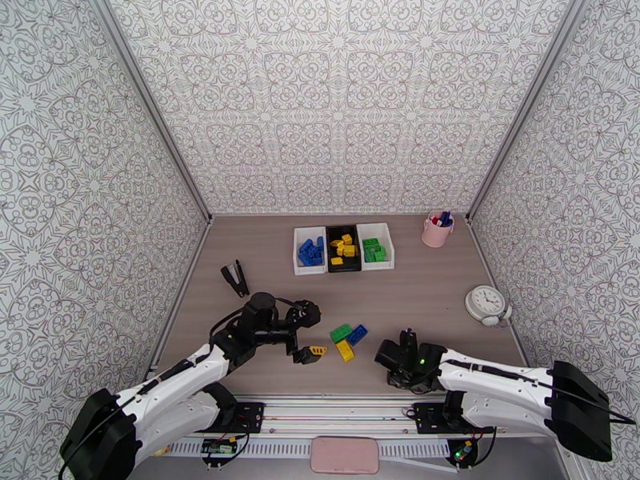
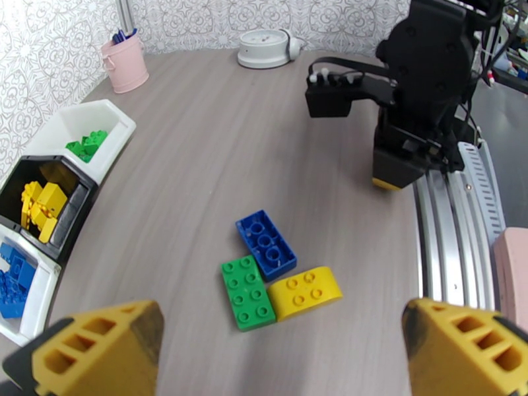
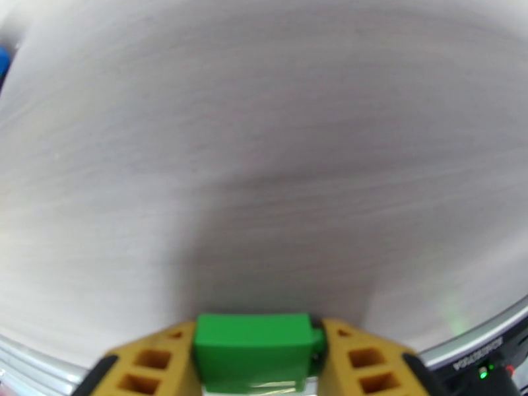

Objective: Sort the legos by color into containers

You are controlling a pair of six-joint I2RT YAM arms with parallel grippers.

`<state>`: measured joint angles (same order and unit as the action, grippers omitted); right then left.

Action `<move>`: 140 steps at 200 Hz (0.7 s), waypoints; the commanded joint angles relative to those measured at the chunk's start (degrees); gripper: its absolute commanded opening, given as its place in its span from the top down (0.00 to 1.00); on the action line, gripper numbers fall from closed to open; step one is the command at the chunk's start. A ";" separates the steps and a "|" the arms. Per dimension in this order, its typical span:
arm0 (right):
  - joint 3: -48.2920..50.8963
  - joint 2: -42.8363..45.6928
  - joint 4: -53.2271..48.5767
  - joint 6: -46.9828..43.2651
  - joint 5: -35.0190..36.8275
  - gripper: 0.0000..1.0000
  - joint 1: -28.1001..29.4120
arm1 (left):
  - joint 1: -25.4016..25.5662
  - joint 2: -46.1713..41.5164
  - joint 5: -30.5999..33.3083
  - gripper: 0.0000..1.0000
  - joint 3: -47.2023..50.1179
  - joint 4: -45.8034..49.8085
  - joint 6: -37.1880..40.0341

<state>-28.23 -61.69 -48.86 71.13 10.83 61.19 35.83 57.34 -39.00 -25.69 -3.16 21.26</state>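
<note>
Bricks loose on the table number three: one green, one blue and one yellow. They touch one another just ahead of the left pincer, which is spread wide and grasps nothing. Ahead and to its left stand three containers: a white bin of blue bricks, a black bin of yellow ones and a second white bin of green ones. The right wrist view brings up close a fourth brick, also green, clenched between the fingers of the right pincer. The top view adds a black stapler beyond the left pincer.
</note>
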 commanded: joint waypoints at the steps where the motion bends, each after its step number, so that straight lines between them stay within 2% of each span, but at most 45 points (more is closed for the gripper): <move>1: -4.45 1.94 0.10 -1.68 5.81 0.60 0.42 | -0.24 -0.04 -0.76 0.00 0.48 -0.91 -0.40; 26: -8.64 2.41 2.66 -6.37 11.04 0.61 -1.86 | -0.50 0.27 0.24 0.00 1.05 -4.59 -4.71; 73: -12.93 -1.41 19.35 -22.90 11.42 0.62 -15.14 | -0.85 0.02 1.38 0.00 2.58 -10.37 -8.38; 104: -20.67 -10.49 26.65 -33.00 10.31 0.62 -23.41 | -0.69 -0.04 2.25 0.00 2.49 -11.64 -9.54; 140: -30.65 -22.98 35.22 -41.02 9.71 0.63 -30.26 | -0.59 -0.69 3.97 0.00 2.56 -12.37 -10.19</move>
<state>-52.82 -78.74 -22.72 38.85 20.38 34.52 35.35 57.43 -37.19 -23.86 -13.47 12.47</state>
